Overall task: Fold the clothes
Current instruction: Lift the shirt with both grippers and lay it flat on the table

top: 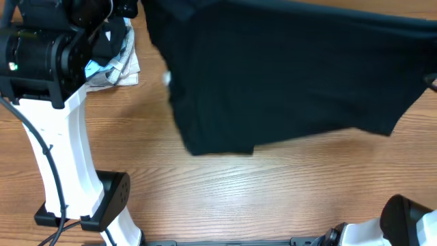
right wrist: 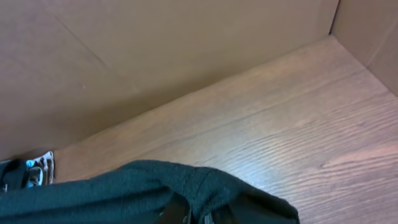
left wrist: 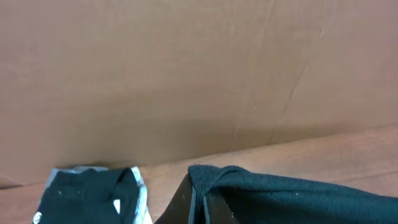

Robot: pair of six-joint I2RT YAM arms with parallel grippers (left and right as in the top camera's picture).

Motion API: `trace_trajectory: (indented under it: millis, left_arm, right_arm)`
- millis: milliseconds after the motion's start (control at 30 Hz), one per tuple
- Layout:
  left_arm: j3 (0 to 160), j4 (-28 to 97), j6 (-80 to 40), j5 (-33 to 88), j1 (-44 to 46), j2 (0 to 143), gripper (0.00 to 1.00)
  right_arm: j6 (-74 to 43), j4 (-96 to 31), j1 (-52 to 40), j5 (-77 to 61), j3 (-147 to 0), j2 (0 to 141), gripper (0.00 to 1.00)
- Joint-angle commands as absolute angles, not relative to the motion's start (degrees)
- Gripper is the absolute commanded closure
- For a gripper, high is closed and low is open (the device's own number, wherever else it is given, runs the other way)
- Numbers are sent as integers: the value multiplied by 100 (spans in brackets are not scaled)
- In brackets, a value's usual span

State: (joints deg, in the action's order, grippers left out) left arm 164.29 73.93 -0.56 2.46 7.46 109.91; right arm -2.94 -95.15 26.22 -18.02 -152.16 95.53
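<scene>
The large plain black garment (top: 287, 75) hangs spread across the far half of the table, its lower edge draping onto the wood; a small white label (top: 166, 80) shows at its left edge. My left gripper (left wrist: 202, 208) is shut on a bunched corner of the garment (left wrist: 298, 196), fabric draped over the fingertips. My right gripper (right wrist: 199, 214) is shut on another bunched part of the garment (right wrist: 124, 186), its fingers mostly hidden under cloth. In the overhead view the left gripper is out of view past the top edge, the right one past the right edge.
A stack of folded pieces (top: 116, 58) lies at the far left, with a black piece on light ones (left wrist: 93, 196). A brown cardboard wall (left wrist: 186, 74) stands behind the table. The left arm's white base (top: 68, 157) stands at front left; the right arm's base (top: 403, 222) at front right.
</scene>
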Motion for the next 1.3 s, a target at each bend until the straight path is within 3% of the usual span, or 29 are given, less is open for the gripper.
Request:
trace_trajectory:
  millis: [0,700,933,1267]
  left_arm:
    - [16523,7349,-128,-62,711,10420,96]
    - [16523,8377,-62,-71,716,8204,96]
    - [16429,8541,-93,-298,716,8348,96]
    - [16029,8978,-200,-301,716,9546,96]
  right_arm:
    - [-252,-9448,2665,-1682,-15314,8976,96]
    - [-469,-9703,2665,-1483,-15314,6746,96]
    - [-469,-9703,2665,-1487,-15043,6838,96]
    - [-305,-9690,2665,-1538,-13437,7402,96]
